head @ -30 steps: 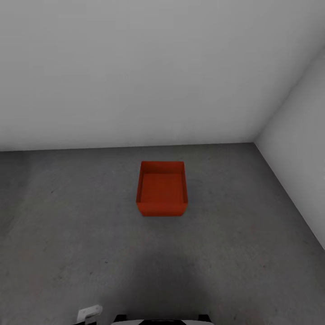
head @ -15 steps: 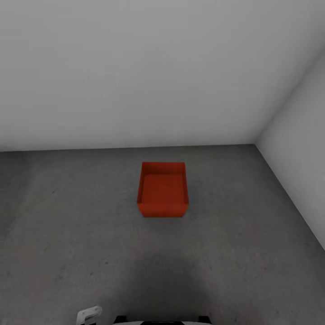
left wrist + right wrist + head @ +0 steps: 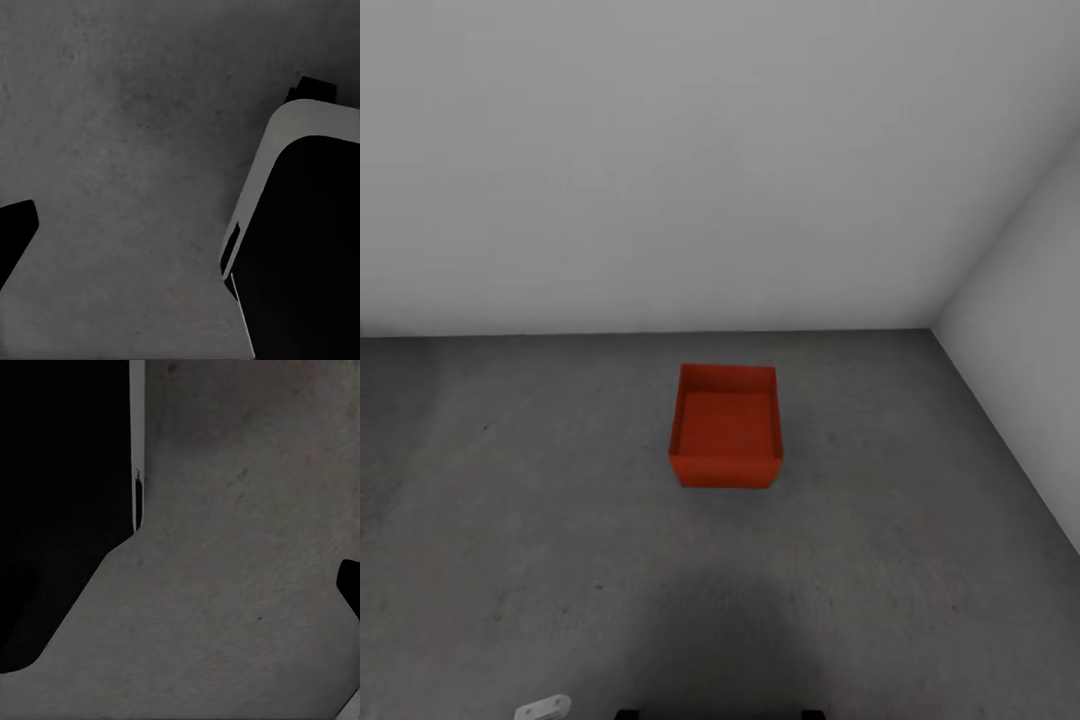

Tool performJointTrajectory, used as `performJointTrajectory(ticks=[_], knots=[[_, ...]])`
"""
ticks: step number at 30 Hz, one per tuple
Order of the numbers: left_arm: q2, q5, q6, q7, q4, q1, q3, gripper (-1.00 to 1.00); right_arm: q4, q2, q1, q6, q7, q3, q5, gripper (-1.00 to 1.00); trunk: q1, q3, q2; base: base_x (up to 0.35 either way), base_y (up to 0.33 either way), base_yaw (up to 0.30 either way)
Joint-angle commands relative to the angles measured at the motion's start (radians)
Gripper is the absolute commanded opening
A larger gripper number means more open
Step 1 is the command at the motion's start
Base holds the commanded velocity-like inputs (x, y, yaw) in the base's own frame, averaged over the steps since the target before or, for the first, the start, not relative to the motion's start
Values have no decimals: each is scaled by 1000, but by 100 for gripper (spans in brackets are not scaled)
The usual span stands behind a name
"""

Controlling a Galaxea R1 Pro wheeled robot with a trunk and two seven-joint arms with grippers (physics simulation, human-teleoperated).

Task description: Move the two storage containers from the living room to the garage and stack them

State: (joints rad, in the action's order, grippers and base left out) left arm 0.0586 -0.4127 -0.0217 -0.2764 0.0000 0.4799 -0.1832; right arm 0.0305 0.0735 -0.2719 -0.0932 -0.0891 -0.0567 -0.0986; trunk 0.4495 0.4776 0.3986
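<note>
Head view: we see one storage container on the garage floor, straight ahead near the back wall, open side up, well apart from the robot; neither arm looks nearer.

Wrist views: only floor and dark robot parts; jaws' state we cannot tell.

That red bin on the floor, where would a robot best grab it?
Probably by the top edge of a side wall, coming down from above. The red bin sits upright on the grey floor with its top open and straight thin walls, so one finger could slip inside and one outside.
</note>
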Motion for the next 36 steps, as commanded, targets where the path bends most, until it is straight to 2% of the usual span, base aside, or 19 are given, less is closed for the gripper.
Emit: performJointTrajectory(ticks=[1,9,16,24,31,36], knots=[[1,-7,-2,-3,0,-1,-9,100,3,0,-1,-5,-3,-6,-10,100,1,0,1,0,0,67],[13,-5,0,-3,-1,-32,-9,100,3,0,-1,-6,-3,-6,-10,100,1,-13,1,0,0,67],[11,6,0,-3,-4,-33,-10,100,3,-1,-1,-6,-3,-6,-10,100,1,-23,1,0,0,67],[6,3,-2,-4,-4,-33,-11,100,3,-2,5,-8,-4,-6,-10,100,1,-36,1,0,0,77],[6,2,-2,-4,-3,-34,-10,100,3,-25,17,-8,-3,-5,-12,100,1,-46,1,0,0,91],[6,2,-2,-4,-3,-34,-10,100,3,-29,25,-6,55,-6,-10,100,1,-54,1,0,0,63]])
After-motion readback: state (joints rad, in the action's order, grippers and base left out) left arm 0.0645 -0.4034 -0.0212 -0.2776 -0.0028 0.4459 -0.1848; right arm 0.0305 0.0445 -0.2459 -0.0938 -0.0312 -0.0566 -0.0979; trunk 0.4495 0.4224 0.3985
